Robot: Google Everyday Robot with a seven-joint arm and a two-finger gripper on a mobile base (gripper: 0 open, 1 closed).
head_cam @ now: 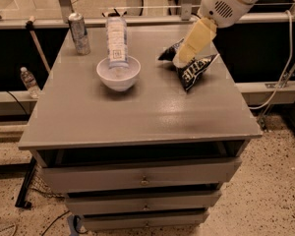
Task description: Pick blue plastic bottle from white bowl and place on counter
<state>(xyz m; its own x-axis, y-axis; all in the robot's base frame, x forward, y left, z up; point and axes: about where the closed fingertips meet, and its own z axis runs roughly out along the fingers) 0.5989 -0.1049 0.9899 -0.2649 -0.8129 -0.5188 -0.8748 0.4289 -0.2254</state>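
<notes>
The blue plastic bottle has a pale blue-and-white label and leans in the white bowl, its top pointing to the back. The bowl stands on the grey counter, left of centre. My gripper is a cream-coloured part at the end of the white arm. It hangs above the counter over a dark chip bag, well to the right of the bowl and bottle.
A silver can stands at the counter's back left corner. A small water bottle lies on a ledge left of the cabinet. Three drawers are below the top. A rail and cables run behind the counter.
</notes>
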